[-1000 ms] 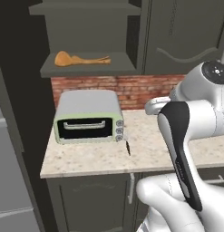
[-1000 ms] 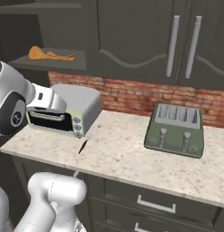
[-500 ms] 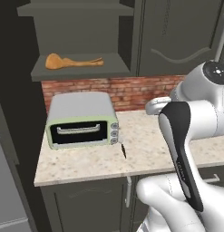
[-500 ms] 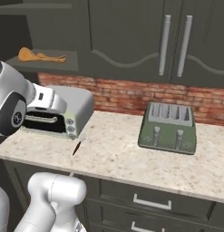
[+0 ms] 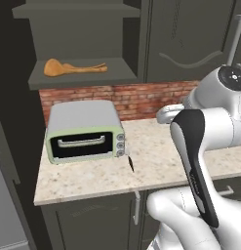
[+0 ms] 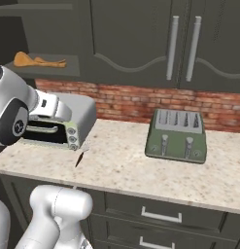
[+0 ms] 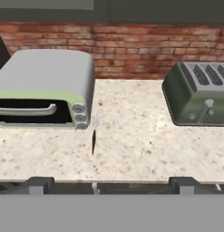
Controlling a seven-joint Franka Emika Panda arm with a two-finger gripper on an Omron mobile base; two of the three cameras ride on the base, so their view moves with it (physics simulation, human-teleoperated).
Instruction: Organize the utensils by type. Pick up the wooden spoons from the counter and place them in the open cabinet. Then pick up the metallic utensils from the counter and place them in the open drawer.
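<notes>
Two orange-brown wooden spoons (image 5: pixel 73 68) (image 6: pixel 38 61) lie together on the shelf of the open cabinet (image 5: pixel 83 82) (image 6: pixel 48 72), above the toaster oven. A small knife (image 5: pixel 130 162) (image 6: pixel 80 156) (image 7: pixel 93 138), part silver and part black, lies on the beige counter (image 5: pixel 156 161) (image 6: pixel 141 170) (image 7: pixel 140 145) just off the oven's front right corner. My gripper (image 7: pixel 112 185) is open with nothing between its fingers. It hangs back from the counter's front edge, looking at the knife from a distance. The open drawer is out of view.
A grey and green toaster oven (image 5: pixel 84 131) (image 6: pixel 68 121) (image 7: pixel 45 88) stands at the counter's left end. A green toaster (image 6: pixel 177 135) (image 7: pixel 199 93) stands to the right, against the brick wall. Shut cabinets with silver bar handles (image 6: pixel 182 48) hang above.
The whole picture has shifted in both base views, so the base has driven. The arm keeps its pose, the gripper stays open, and the knife and spoons lie where they were.
</notes>
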